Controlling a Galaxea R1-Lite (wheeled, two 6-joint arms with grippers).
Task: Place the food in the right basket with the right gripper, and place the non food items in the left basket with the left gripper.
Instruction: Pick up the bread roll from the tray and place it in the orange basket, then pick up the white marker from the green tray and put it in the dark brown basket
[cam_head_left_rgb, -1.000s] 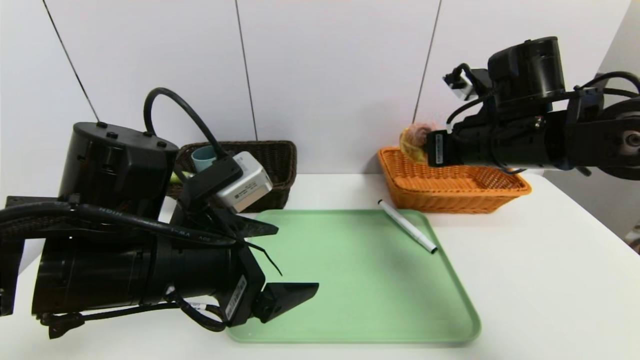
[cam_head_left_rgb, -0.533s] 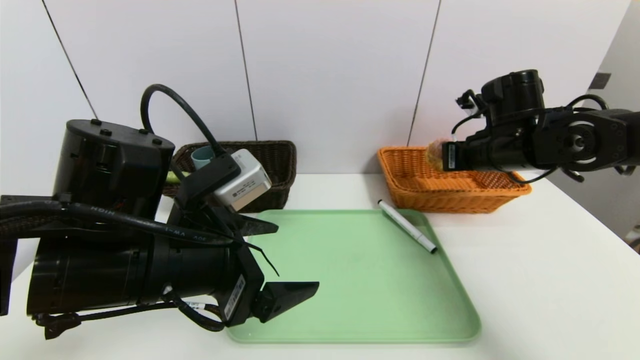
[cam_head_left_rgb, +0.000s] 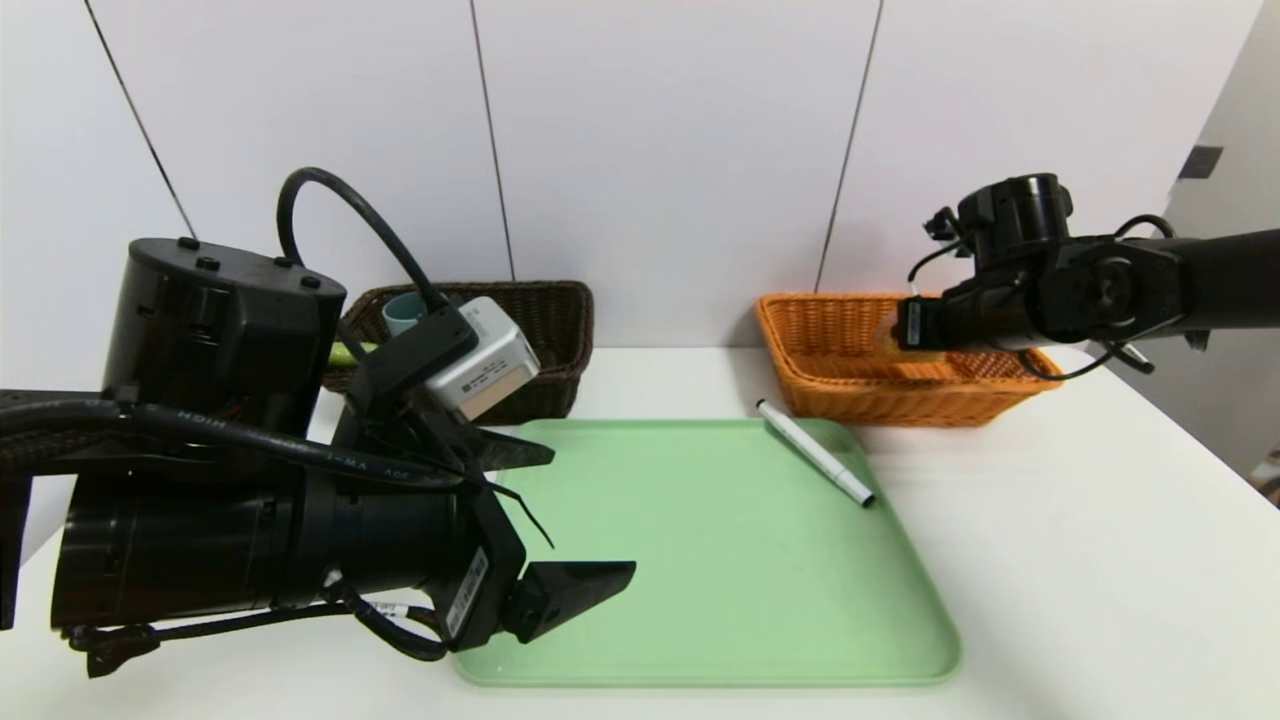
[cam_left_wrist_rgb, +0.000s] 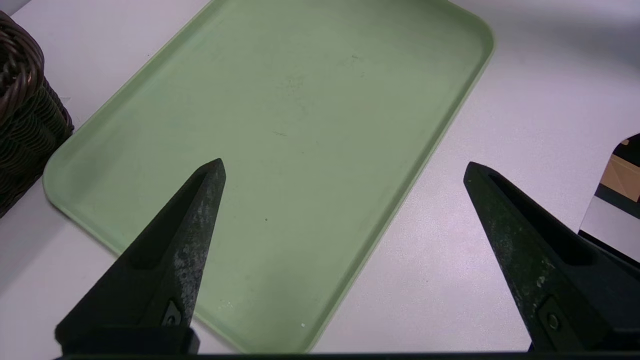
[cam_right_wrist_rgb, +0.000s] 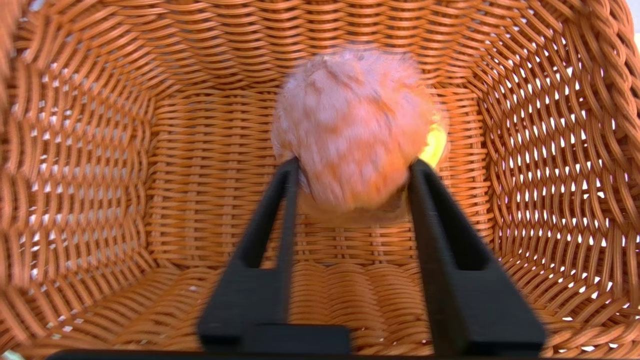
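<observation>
The pinkish-tan bun (cam_right_wrist_rgb: 350, 130), the food, shows blurred just at the tips of my right gripper (cam_right_wrist_rgb: 352, 162), low inside the orange right basket (cam_right_wrist_rgb: 150, 200). Its fingers stand parted on either side of the bun's lower edge. From the head view, the right gripper (cam_head_left_rgb: 905, 325) reaches into that basket (cam_head_left_rgb: 830, 390). My left gripper (cam_head_left_rgb: 594, 515) hangs open and empty over the green tray's near left corner. The white marker (cam_head_left_rgb: 815, 453) lies across the tray's far right rim. The blue-grey cup (cam_head_left_rgb: 403, 313) and the brush's green handle (cam_head_left_rgb: 345, 353) sit in the dark brown left basket (cam_head_left_rgb: 555, 330).
The green tray (cam_head_left_rgb: 740, 560) lies in the middle of the white table with nothing on its floor. In the left wrist view the tray (cam_left_wrist_rgb: 300, 100) fills the scene, with the dark basket's wall (cam_left_wrist_rgb: 20, 125) at one edge.
The right arm has swung down and lowered the bun from above the orange basket's far left corner into it, and its fingers have parted. The left arm has stayed put.
</observation>
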